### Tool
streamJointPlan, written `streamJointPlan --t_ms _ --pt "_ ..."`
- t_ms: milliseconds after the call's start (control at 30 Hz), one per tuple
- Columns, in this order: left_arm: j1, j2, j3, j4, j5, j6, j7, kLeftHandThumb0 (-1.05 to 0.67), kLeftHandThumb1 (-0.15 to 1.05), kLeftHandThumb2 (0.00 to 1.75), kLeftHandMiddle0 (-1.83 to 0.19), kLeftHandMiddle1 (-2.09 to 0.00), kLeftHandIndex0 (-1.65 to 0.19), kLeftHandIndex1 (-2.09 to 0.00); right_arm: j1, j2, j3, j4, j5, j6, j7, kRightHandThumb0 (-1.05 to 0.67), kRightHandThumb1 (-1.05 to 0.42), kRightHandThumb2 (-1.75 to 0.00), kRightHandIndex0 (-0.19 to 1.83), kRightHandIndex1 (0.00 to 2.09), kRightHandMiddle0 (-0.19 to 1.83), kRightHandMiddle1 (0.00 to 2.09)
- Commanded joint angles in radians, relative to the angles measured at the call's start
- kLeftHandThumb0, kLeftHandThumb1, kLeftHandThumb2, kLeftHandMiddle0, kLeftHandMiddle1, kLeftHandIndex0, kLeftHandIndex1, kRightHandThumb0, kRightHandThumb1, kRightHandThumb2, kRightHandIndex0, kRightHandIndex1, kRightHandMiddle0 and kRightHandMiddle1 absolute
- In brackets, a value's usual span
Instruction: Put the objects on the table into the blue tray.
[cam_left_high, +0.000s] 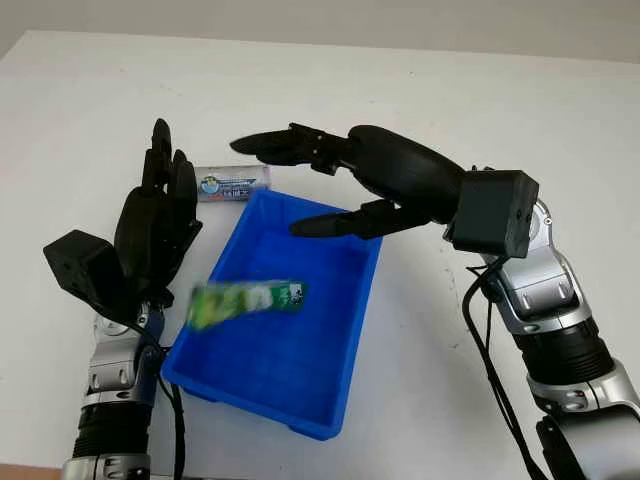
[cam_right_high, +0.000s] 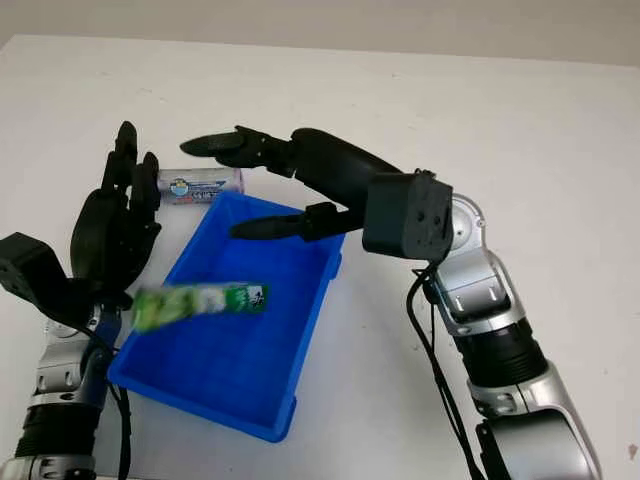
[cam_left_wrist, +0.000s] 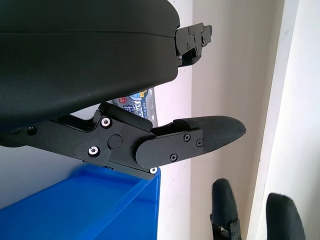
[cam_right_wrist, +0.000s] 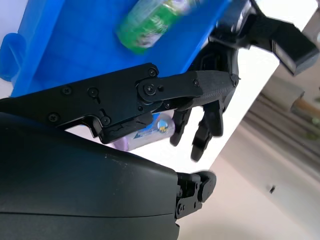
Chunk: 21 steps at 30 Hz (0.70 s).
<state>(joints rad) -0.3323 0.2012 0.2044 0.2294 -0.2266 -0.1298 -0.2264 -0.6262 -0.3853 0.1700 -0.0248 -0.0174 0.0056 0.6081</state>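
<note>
Over the tray (cam_left_high: 350, 330) a blurred green pack (cam_left_high: 247, 300); right hand (cam_left_high: 330, 185) open at twelve, left hand (cam_left_high: 160, 225) open at nine; wrist view catches the tube (cam_right_wrist: 150, 131).

both head eyes look down on the blue tray (cam_left_high: 345, 330); wrist cameras sit close, sharing it.

Glossy blue plastic tray (cam_left_high: 355, 330); matt white table (cam_left_high: 450, 100); matt black robot hand (cam_left_high: 330, 185) shell, brushed-metal forearm.
</note>
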Motion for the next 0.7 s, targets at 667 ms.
streamJointPlan --t_ms 667 --pt "-0.124 0.279 -0.006 0.068 0.223 -0.051 -0.006 -0.7 1.05 0.43 0.15 -0.06 0.12 -0.07 0.308 0.113 -0.354 -0.013 0.138 -0.018 -0.422 -0.62 -1.05 -0.61 -0.07 0.03 -0.08 0.06"
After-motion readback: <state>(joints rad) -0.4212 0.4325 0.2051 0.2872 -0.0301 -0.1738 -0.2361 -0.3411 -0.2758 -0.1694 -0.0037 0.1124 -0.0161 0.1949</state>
